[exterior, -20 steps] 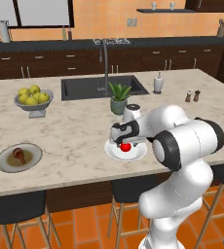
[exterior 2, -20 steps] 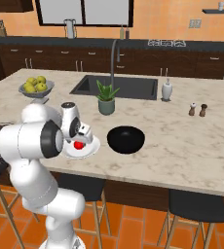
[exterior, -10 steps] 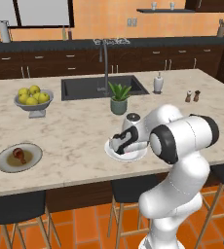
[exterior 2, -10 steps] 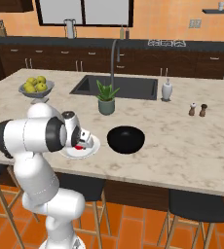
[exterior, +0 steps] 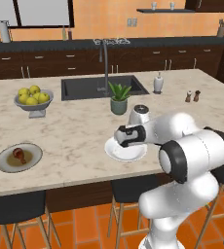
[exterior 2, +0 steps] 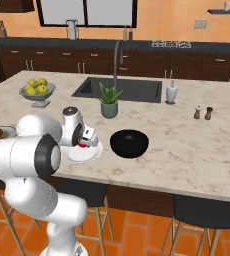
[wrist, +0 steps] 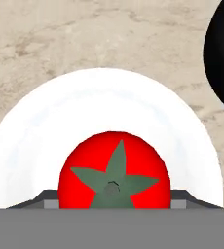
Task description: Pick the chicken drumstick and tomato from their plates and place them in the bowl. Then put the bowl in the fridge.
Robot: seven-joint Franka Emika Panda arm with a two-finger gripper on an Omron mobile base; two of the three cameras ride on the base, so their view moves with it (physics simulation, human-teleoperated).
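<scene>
Tomato (wrist: 114, 170), round, glossy red with a dark green star-shaped stem, is held up just above the plain glossy white plate (wrist: 50, 126) on the beige marbled stone counter (exterior: 80, 131), directly under the robot's two-finger gripper (exterior: 125, 141), whose tips flank it low on either side. The jaws already press the tomato. Just beside the plate stands the round black bowl (exterior 2: 129, 143), and the brown roasted chicken drumstick (exterior: 19, 155) lies on the grey-beige rimmed plate (exterior: 4, 163), well apart.

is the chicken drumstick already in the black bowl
No, the chicken drumstick lies on the grey-beige plate, far from the black bowl.
</scene>
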